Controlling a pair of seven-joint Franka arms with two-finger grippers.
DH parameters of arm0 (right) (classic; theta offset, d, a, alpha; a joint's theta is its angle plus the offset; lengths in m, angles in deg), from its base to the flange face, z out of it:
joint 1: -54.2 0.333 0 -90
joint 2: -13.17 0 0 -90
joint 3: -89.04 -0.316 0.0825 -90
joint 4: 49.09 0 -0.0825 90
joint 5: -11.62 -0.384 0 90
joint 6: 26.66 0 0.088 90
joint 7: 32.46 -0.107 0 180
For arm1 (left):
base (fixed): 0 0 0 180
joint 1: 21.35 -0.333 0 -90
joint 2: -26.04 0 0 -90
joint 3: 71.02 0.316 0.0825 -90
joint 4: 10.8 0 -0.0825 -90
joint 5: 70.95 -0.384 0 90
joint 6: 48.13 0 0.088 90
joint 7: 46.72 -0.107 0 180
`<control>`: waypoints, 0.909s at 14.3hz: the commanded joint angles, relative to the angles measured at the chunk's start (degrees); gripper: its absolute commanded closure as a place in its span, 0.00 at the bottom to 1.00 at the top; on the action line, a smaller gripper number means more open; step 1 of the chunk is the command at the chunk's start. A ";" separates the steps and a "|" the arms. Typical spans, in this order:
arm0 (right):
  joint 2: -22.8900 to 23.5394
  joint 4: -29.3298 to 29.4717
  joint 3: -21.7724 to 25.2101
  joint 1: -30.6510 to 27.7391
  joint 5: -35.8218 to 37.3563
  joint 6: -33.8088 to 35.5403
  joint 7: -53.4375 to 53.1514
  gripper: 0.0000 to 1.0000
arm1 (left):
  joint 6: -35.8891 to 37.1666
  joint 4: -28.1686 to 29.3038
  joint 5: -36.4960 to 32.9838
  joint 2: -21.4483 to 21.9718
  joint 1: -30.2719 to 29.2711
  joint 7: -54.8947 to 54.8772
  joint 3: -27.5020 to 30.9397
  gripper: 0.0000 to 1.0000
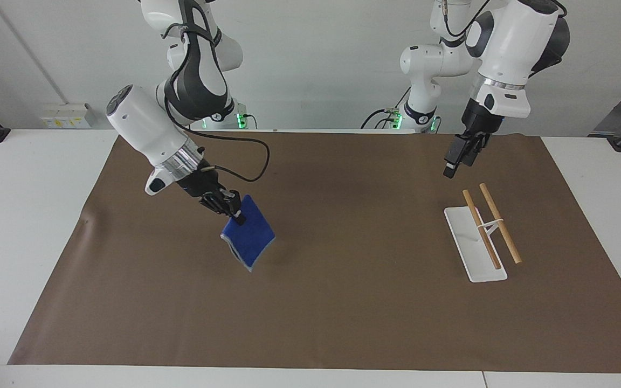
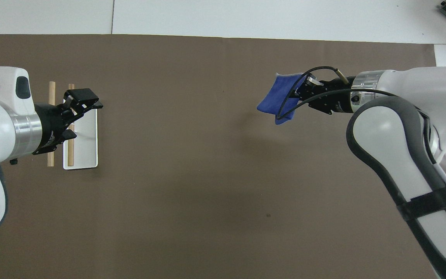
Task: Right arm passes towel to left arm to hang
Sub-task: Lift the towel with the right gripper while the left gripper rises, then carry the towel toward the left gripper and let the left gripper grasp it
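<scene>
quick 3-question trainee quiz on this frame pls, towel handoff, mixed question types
1. True or false: the towel lies flat on the brown mat.
2. Which gripper holds the towel? A) left gripper B) right gripper C) neither
3. Fill in: the left gripper hangs over the mat near the white ___ with two wooden rods.

Key: 1 false, it hangs in the air from the shut right gripper. 2 B. 3 rack; the left gripper is open and empty.

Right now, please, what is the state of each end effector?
Left end effector: open, holding nothing, over the rack.
Right end effector: shut on the towel, raised above the mat.
</scene>
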 commanded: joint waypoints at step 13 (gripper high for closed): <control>1.40 -0.89 -0.21 17.69 -40.06 -22.33 -18.18 1.00 | -38.89 6.09 4.83 -12.78 0.16 30.66 -13.54 0.00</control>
